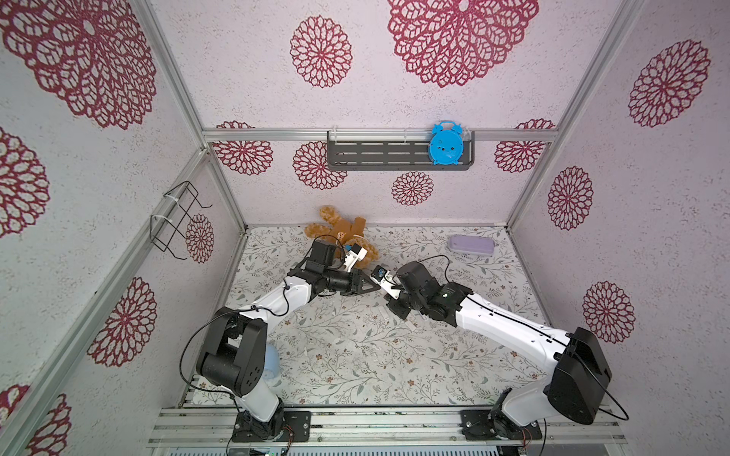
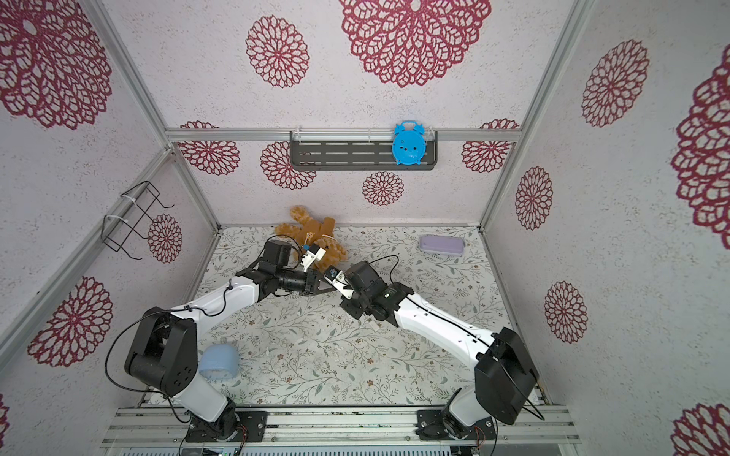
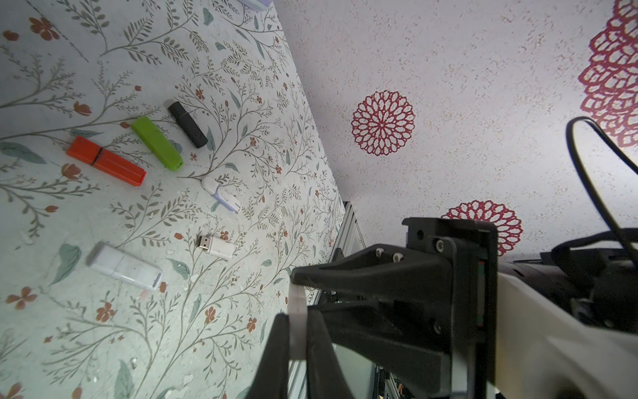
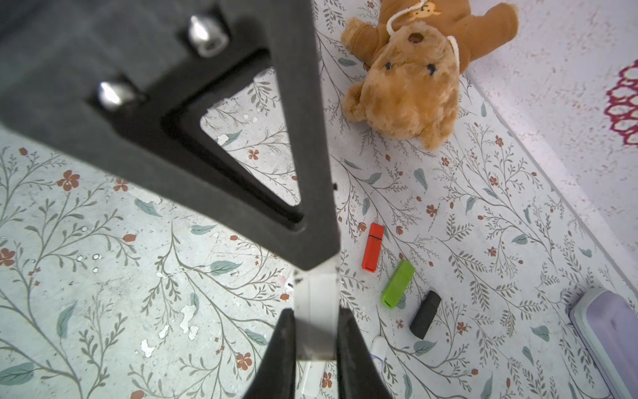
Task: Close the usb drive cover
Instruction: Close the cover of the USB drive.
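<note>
Floral counter (image 1: 355, 355); in the air above its middle, left fingers (image 3: 276, 352) and right fingers (image 4: 348, 345) meet, both clamped shut on one white usb drive (image 4: 319, 297), its length apparently spanning the two grips

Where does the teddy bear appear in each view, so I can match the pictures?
Top views: in both, the bear lies at the far edge of the table.
Left wrist: not in it.
Right wrist: face up, beyond the orange drive.
Shared landmark: the purple case, also at the far edge; the left wrist view shows only a sliver of it.
</note>
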Robot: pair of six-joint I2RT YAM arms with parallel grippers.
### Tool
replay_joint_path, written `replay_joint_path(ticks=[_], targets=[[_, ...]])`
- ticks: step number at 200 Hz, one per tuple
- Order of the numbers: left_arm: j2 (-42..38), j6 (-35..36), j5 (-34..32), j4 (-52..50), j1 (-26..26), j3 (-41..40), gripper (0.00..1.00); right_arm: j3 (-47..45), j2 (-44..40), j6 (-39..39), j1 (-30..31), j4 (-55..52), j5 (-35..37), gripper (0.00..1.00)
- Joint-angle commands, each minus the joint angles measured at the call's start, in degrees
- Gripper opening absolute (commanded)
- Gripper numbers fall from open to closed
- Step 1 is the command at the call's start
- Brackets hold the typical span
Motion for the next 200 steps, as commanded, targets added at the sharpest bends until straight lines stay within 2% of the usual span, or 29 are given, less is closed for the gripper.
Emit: replay_joint_path(ticks=[1,27,65,75,97,144,169,200], targets=[[1.4,-0.3,5.1,-1.7,-3.9,-1.9,0.11,4.0,-3.7,1.4,0.5,20.9,-2.4,0.17],[1.7,-1.8,7.4,0.1,-4.0,-1.7,0.11,5.6,-2.3,-0.7,0.4,18.8,-4.4,0.16],[2.5,7.3,6.9,-11.9,-4.1,1.5,0.10,6.4,-2.2,-6.8,0.3,18.2,-5.2,0.14],[2.5,8.5,6.3,-13.3,-4.3,1.9,0.09,6.1,-2.6,-5.3,-0.2,19.9,-4.5,0.14],[2.2,8.2,5.6,-12.7,-4.4,1.7,0.09,7.1,-2.7,-1.7,-1.8,20.8,-8.3,0.14],[2.1,2.7,5.2,-5.6,-4.6,0.8,0.10,7.3,-0.5,2.2,-0.5,22.7,-10.1,0.14],[2.6,4.3,4.5,-8.3,-4.7,1.2,0.09,5.6,-1.3,-1.1,1.3,25.6,-6.9,0.13],[3.0,7.3,4.7,-12.4,-4.7,2.0,0.09,5.5,-1.6,-8.0,1.8,23.8,-1.4,0.12]])
